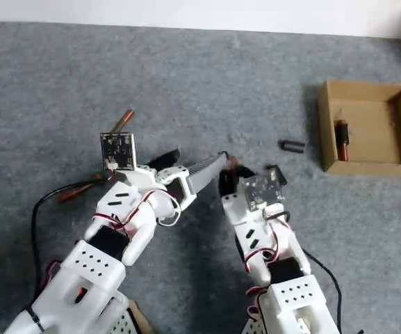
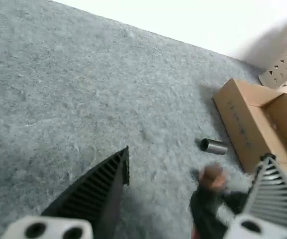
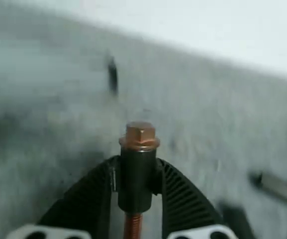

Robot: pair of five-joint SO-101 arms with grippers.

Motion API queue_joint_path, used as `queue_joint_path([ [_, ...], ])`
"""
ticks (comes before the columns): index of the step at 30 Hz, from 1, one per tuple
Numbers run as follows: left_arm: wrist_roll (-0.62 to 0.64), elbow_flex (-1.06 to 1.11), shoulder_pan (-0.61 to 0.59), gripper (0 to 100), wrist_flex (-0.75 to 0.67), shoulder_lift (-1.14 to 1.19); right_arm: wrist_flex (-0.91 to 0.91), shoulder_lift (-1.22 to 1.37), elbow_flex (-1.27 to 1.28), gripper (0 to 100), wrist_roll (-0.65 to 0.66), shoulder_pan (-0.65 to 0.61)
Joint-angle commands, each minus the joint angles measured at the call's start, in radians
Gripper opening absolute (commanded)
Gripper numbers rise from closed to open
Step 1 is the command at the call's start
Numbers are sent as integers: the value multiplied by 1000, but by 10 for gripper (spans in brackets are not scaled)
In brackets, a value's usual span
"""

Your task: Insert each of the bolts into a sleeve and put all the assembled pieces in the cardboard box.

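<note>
One finished piece (image 1: 341, 139) lay in the cardboard box (image 1: 323, 125) at the desk's right edge. Mid-desk, the right gripper (image 3: 137, 168) squeezed a sleeve (image 3: 136, 186) with its bolt (image 3: 140, 135) in. The left gripper (image 2: 197, 153) gaped empty. Two loose sleeves (image 1: 292, 145) and loose bolts (image 1: 122, 121) waited.

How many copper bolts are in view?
4. One bolt lies beyond the left arm, a second beside that arm, a third sits in the sleeve held by the right gripper, a fourth in the cardboard box. The arms may hide more.
</note>
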Motion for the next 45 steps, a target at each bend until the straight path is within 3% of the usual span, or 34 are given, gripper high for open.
queue_joint_path([
  [1,6,-51,-8,375,2,-15,74,-1,-51,5,-8,59],
  [16,3,-36,-10,375,0,-13,74,1,-278,5,-57,312],
  [21,3,-35,-10,375,-2,-13,27,39,-340,5,29,407],
  [30,3,-35,-10,375,-2,-13,-51,427,-553,5,98,579],
  [45,-31,-33,-10,375,-2,-13,-50,1007,-1079,5,187,679],
])
